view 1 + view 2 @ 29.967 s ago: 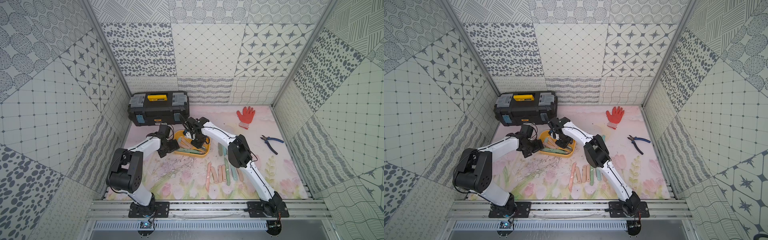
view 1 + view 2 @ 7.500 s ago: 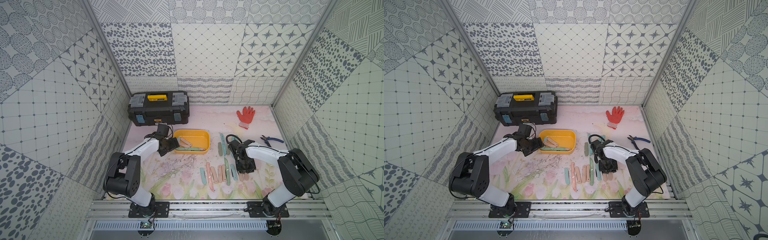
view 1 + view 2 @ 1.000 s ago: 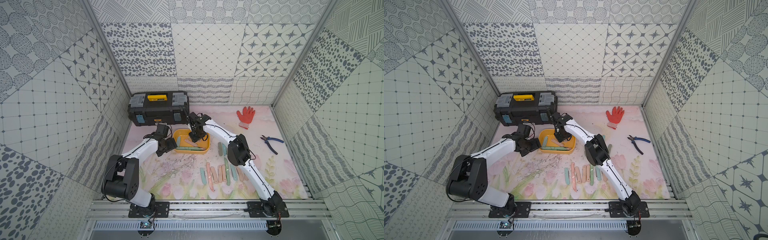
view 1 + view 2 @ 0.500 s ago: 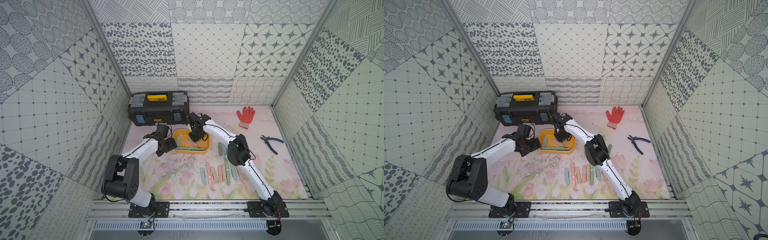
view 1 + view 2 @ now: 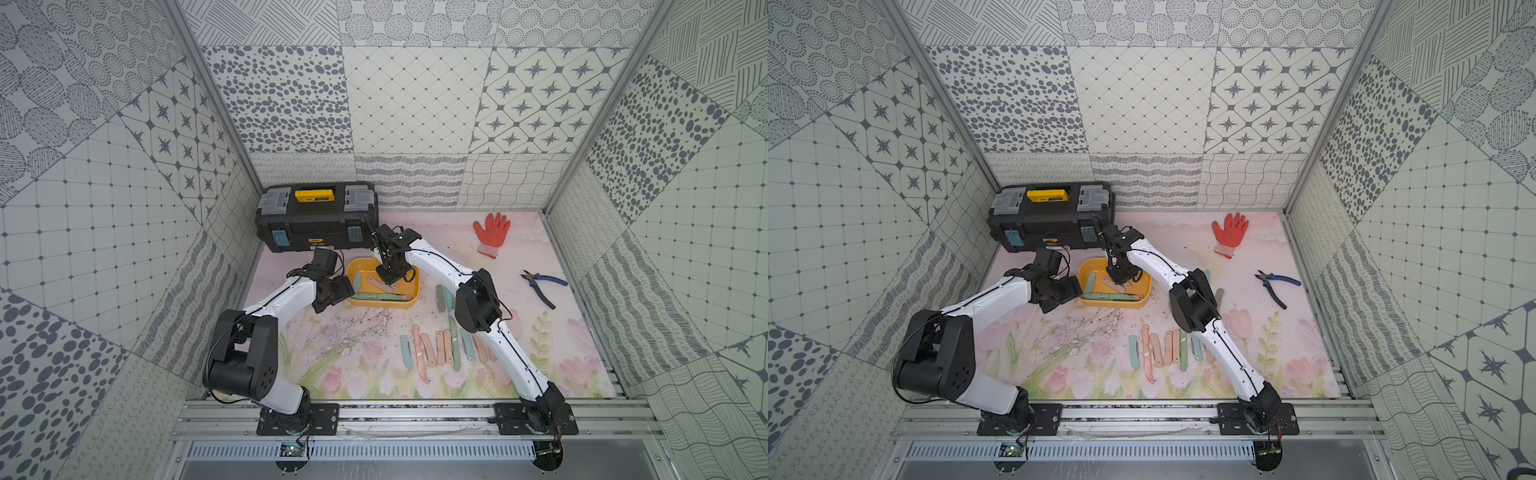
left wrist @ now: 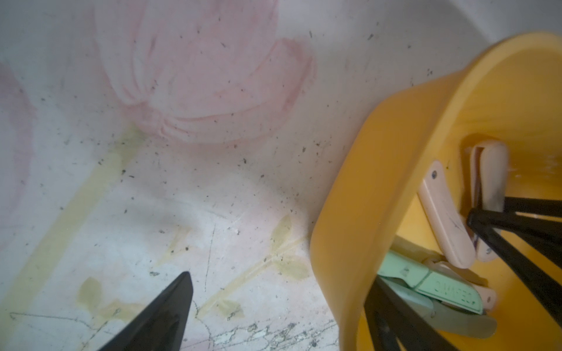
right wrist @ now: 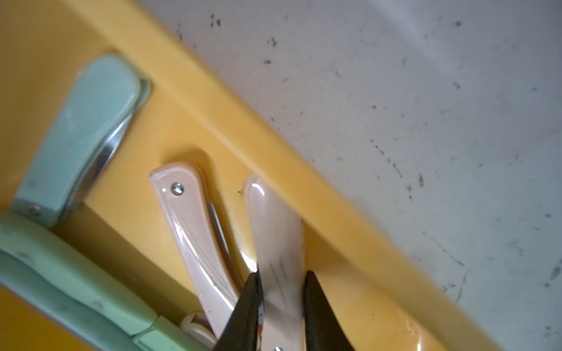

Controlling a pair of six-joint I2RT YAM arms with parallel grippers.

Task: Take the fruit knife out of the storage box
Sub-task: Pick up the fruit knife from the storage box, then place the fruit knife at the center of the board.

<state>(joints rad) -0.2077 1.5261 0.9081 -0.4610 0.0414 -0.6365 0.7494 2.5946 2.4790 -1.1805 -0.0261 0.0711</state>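
**Right wrist view: right gripper point(image 7: 281, 288) pinching a pale pink folding fruit knife point(image 7: 273, 228) inside the shallow yellow plastic storage box point(image 7: 213, 100)**

The two black fingers press on opposite edges of the pink handle, so the jaws stand narrow and hold it. The fruit knife lies inside the storage box, just beside one of its walls. A second pink folding knife point(image 7: 194, 228) lies close alongside it, and mint-green folding knives point(image 7: 76, 127) sit further in.

In the left wrist view the left gripper point(image 6: 279, 282) is spread wide and holds nothing. One finger is over the bench outside the storage box and the other is inside it, so the jaws straddle the yellow wall near a rounded corner.

In both top views the storage box sits on the flower-printed bench point(image 5: 353, 374) towards its far left corner, just in front of a black toolbox with a yellow handle point(image 5: 318, 224). The right arm reaches down into the box from the right side.

An orange work glove point(image 5: 491, 232) lies near the far right corner, and blue-handled pliers point(image 5: 542, 284) lie near the right edge. A row of pink and green folding knives point(image 5: 440, 349) lies towards the front edge, well apart from the box
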